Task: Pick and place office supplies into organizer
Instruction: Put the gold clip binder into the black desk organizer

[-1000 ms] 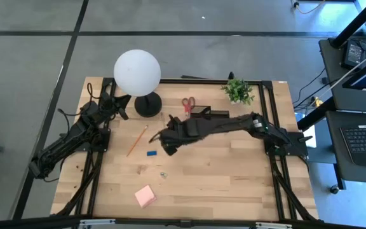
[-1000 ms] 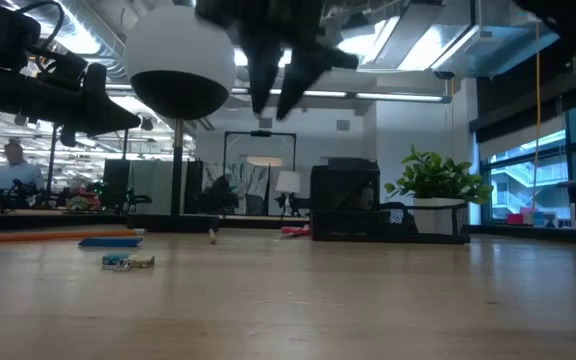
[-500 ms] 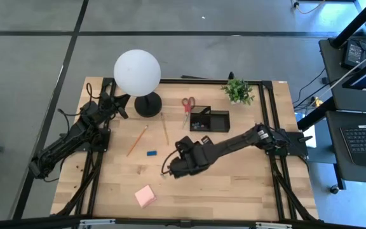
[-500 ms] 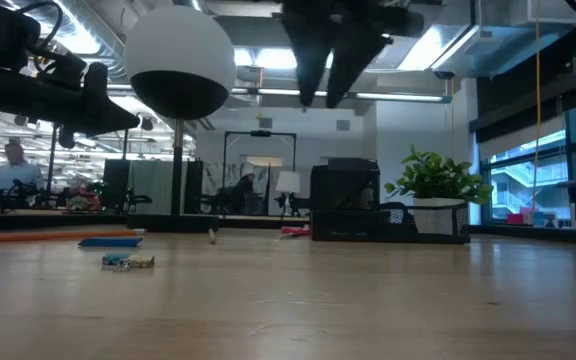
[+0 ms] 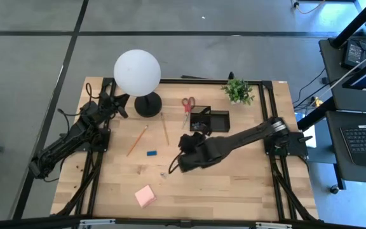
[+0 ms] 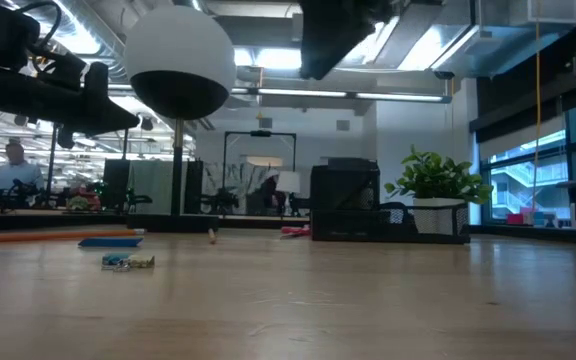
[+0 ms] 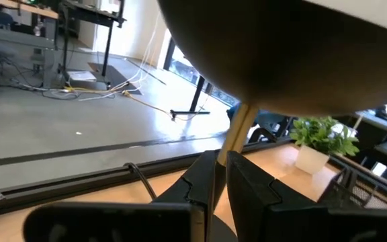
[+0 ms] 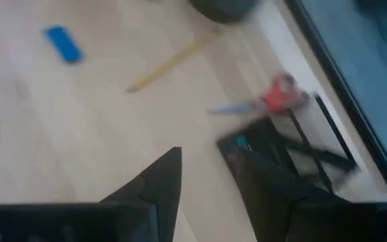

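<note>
The black organizer (image 5: 209, 119) stands at the table's far middle, with the red-handled scissors (image 5: 187, 105) lying flat just to its left. One pencil (image 5: 164, 128) lies left of the organizer, and a second pencil (image 5: 136, 140) lies farther left. The blue eraser (image 5: 151, 152), the metal clips (image 5: 162, 173) and the pink sticky-note pad (image 5: 145, 196) also lie on the wood. My right gripper (image 5: 184, 145) hovers open above the table, just near-left of the organizer, with nothing between its fingers (image 8: 163, 181). My left gripper (image 7: 215, 185) waits shut at the far left, beside the lamp.
A white globe lamp (image 5: 136, 73) on a round black base (image 5: 148, 105) stands at the far left. A small potted plant (image 5: 237, 91) stands behind the organizer at the far right. Bare wood stretches along the table's near right part.
My right gripper has swung from beside the pencil toward the near edge, then back toward the right edge and the organizer, and its wrist has rolled. It stays high above the table with its fingers apart. The organizer, covered by the arm before, now shows.
</note>
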